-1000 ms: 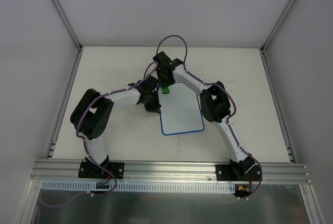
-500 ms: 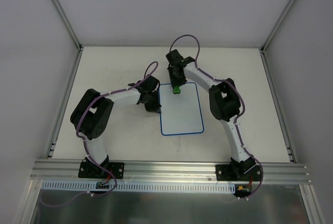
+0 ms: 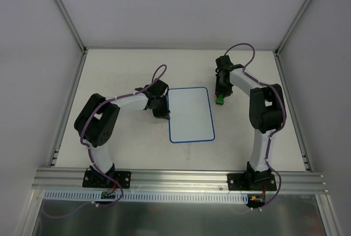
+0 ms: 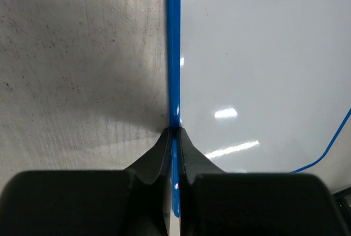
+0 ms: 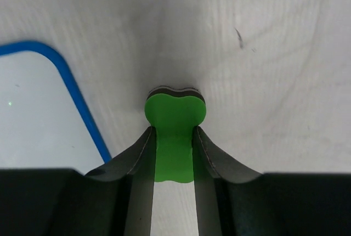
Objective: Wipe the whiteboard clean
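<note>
The whiteboard [image 3: 191, 114] lies flat mid-table, white with a thin blue rim and no marks visible. My left gripper [image 3: 164, 111] is shut on the board's left rim [image 4: 174, 82], the blue edge pinched between its jaws. My right gripper [image 3: 220, 96] is shut on the green bone-shaped eraser [image 3: 220, 99], to the right of the board and off it. In the right wrist view the eraser [image 5: 175, 131] sits between the jaws over bare table, with the board's corner [image 5: 38, 104] at the left.
The pale table [image 3: 109, 71] is boxed by an aluminium frame with posts [image 3: 63, 11] and a front rail [image 3: 181, 178]. A small dark mark [image 5: 239, 37] shows on the table beyond the eraser.
My right gripper has carried the green eraser from the board's top edge rightward, off the board onto the table side. The left gripper has stayed on the rim.
</note>
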`<move>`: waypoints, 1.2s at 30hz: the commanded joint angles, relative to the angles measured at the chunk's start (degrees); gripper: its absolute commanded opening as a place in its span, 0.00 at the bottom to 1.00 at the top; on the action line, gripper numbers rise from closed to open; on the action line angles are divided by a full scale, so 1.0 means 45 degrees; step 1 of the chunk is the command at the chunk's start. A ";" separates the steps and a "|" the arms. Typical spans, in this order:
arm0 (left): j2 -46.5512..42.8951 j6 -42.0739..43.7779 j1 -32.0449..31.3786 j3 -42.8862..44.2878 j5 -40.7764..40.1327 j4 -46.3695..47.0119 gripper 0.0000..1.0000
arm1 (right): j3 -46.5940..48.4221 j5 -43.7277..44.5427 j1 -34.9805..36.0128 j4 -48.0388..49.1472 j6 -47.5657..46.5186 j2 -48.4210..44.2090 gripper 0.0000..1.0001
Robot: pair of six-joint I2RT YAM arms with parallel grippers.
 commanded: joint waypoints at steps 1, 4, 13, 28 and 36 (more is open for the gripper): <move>0.0429 0.0468 -0.0037 -0.0569 -0.0819 -0.1970 0.00 | -0.0956 0.0038 -0.0426 0.0464 -0.0023 -0.1868 0.00; 0.0370 0.0488 -0.0037 -0.0433 -0.0800 -0.1970 0.00 | -0.1640 -0.0001 -0.0875 0.0700 -0.0296 -0.2396 0.00; 0.0135 0.0624 -0.0037 -0.0081 -0.0858 -0.1970 0.08 | -0.2539 -0.0079 -0.1520 0.0720 -0.0473 -0.1988 0.05; -0.1872 0.1482 0.0216 0.0778 -0.1327 -0.2536 0.60 | -0.2989 -0.0957 -0.2028 0.0642 -0.0218 -0.3352 0.88; -0.4862 0.2791 0.1619 0.2202 -0.2381 -0.3337 0.99 | -0.1859 -0.0743 -0.2926 -0.0451 -0.1389 -0.6359 0.99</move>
